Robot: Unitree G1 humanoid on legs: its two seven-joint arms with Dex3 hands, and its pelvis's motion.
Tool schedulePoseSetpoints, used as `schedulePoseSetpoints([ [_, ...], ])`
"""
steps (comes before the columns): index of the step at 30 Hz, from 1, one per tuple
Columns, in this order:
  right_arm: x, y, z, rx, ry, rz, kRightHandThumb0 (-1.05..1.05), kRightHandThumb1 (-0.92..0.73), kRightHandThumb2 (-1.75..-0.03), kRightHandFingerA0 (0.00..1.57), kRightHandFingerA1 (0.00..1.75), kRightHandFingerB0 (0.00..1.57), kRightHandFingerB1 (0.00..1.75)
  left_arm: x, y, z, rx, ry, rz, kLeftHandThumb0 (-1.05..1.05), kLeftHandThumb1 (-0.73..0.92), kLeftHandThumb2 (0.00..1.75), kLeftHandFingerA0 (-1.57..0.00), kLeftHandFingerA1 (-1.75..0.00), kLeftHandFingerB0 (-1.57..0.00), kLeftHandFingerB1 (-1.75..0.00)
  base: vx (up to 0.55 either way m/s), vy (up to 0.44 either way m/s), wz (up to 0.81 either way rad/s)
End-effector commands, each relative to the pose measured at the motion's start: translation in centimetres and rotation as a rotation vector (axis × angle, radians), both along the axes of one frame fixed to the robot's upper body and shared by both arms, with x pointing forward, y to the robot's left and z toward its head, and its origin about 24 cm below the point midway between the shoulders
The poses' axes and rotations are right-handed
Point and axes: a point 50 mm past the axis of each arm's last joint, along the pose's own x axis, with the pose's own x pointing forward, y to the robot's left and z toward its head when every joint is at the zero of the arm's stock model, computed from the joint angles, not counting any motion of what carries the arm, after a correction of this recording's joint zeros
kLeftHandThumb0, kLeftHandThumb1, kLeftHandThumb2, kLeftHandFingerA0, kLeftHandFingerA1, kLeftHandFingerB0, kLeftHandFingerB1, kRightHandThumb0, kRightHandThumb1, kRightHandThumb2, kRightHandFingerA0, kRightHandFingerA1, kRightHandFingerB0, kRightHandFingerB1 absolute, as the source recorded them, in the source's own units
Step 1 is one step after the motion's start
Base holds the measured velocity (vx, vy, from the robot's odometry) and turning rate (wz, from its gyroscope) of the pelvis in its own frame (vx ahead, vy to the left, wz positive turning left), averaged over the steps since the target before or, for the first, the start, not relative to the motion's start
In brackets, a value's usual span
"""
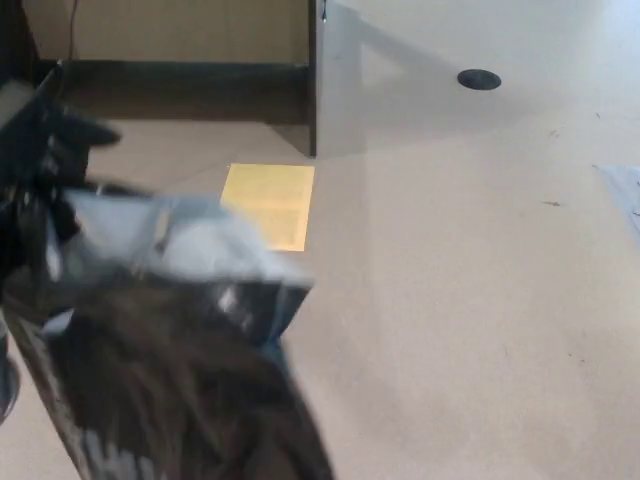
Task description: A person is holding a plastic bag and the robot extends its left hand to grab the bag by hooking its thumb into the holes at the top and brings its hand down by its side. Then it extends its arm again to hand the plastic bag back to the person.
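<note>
Gripping blurred bag (170,380): left hand (45,165).

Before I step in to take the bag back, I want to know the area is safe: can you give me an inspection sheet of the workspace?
Surface: pale floor, bare at right.
Job's things: black plastic bag low at the left, blurred, its pale opening facing up.
Clutter: yellow square on the floor; dark round disc farther off.
Robot hands: left robot hand a dark blur at the bag's top, grip unclear; right not in view.
Cables: thin cable against the far wall.
Surroundings: wall with dark baseboard; no person seen.
</note>
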Motion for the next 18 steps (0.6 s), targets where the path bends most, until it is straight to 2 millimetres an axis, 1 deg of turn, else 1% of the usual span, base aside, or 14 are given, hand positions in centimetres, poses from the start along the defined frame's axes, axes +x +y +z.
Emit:
schedulePoseSetpoints([
  [1,0.0,-0.5,0.1,-0.017,0.013,-0.004,-0.3,-0.69,-0.61,0.83,0.53,0.65,0.45,-2.2,1.4,-2.5,-0.065,-0.006,-0.011,0.01,0.59,0.95,-1.09,-1.47,-0.85,-1.15,0.0,0.0,0.0],
  [2,0.1,-0.6,0.2,-0.015,0.01,-0.005,-0.3,-0.69,-0.61,0.83,0.53,0.65,0.45,-2.5,1.6,-3.0,-0.069,0.001,-0.009,0.01,0.59,0.95,-1.09,-1.47,-0.85,-1.15,0.0,0.0,0.0],
  [3,0.3,-0.6,0.3,-0.018,0.011,-0.004,-0.3,-0.69,-0.61,0.83,0.53,0.64,0.45,-3.0,1.7,-3.7,-0.082,0.02,-0.029,-0.05,0.64,0.83,-1.08,-1.49,-0.85,-1.12,0.0,0.0,0.0],
  [4,0.4,-0.5,0.3,-0.018,0.008,-0.001,-0.3,-0.69,-0.61,0.83,0.53,0.64,0.45,-3.3,1.8,-4.3,-0.088,0.029,-0.018,-0.15,0.73,0.72,-1.08,-1.58,-0.86,-1.14,0.0,0.0,0.0],
  [5,0.6,-0.5,0.3,-0.019,0.005,0.003,-0.3,-0.69,-0.61,0.83,0.53,0.64,0.45,-3.9,1.9,-5.1,-0.097,0.044,-0.001,-0.15,0.73,0.72,-1.08,-1.58,-0.86,-1.14,0.0,0.0,0.0],
  [7,0.7,-0.4,0.3,-0.018,0.005,0.007,-0.3,-0.69,-0.61,0.82,0.52,0.64,0.45,-4.3,1.9,-5.7,-0.089,0.057,-0.007,-0.12,0.71,0.76,-1.07,-1.58,-0.84,-1.14,0.0,0.0,0.0],
  [8,0.6,-0.5,0.4,-0.025,0.001,0.007,-0.3,-0.69,-0.61,0.83,0.52,0.65,0.45,-5.0,1.7,-6.9,-0.092,0.111,-0.025,-0.1,0.65,0.82,-1.12,-1.46,-0.84,-1.13,0.0,0.0,0.0],
  [9,0.6,-0.6,0.4,-0.029,0.004,0.004,-0.31,-0.69,-0.61,0.83,0.52,0.66,0.45,-5.3,1.5,-7.8,-0.087,0.139,-0.019,-0.09,0.61,0.89,-1.11,-1.5,-0.86,-1.12,0.0,0.0,0.0],
  [11,0.4,-0.6,0.3,-0.033,0.012,0.009,-0.31,-0.69,-0.61,0.82,0.51,0.66,0.45,-5.9,1.4,-9.0,-0.084,0.175,-0.022,-0.05,0.59,0.92,-1.1,-1.52,-0.86,-1.13,0.0,0.0,0.0],
  [12,0.3,-0.5,0.3,-0.02,0.01,0.006,-0.3,-0.69,-0.61,0.81,0.52,0.66,0.46,-6.1,1.6,-10.7,-0.081,0.238,0.003,0.01,0.55,1.04,-0.97,-1.63,-0.82,-1.22,0.0,0.0,0.0],
  [14,0.3,-0.4,0.2,-0.012,0.009,0.004,-0.3,-0.68,-0.61,0.82,0.52,0.66,0.46,-6.3,1.9,-12.0,-0.076,0.28,0.017,0.03,0.52,1.06,-0.94,-1.64,-0.8,-1.23,0.0,0.0,0.0],
  [15,0.4,-0.4,0.2,-0.016,0.011,0.007,-0.3,-0.69,-0.61,0.82,0.52,0.66,0.46,-6.4,2.3,-12.9,-0.071,0.323,0.039,0.04,0.49,1.07,-0.92,-1.66,-0.79,-1.15,0.0,0.0,0.0],
  [17,0.2,-0.4,0.1,-0.02,0.018,0.01,-0.3,-0.69,-0.61,0.82,0.52,0.65,0.46,-6.6,2.7,-14.3,-0.076,0.385,0.074,0.01,0.52,1.04,-0.94,-1.66,-0.8,-1.13,0.0,0.0,0.0],
  [18,0.1,-0.5,0.2,-0.023,0.016,0.01,-0.3,-0.68,-0.61,0.83,0.53,0.66,0.46,-6.6,3.3,-15.8,-0.086,0.446,0.124,-0.01,0.54,1.06,-1.21,-1.33,-0.83,-1.04,0.0,0.0,0.0],
])
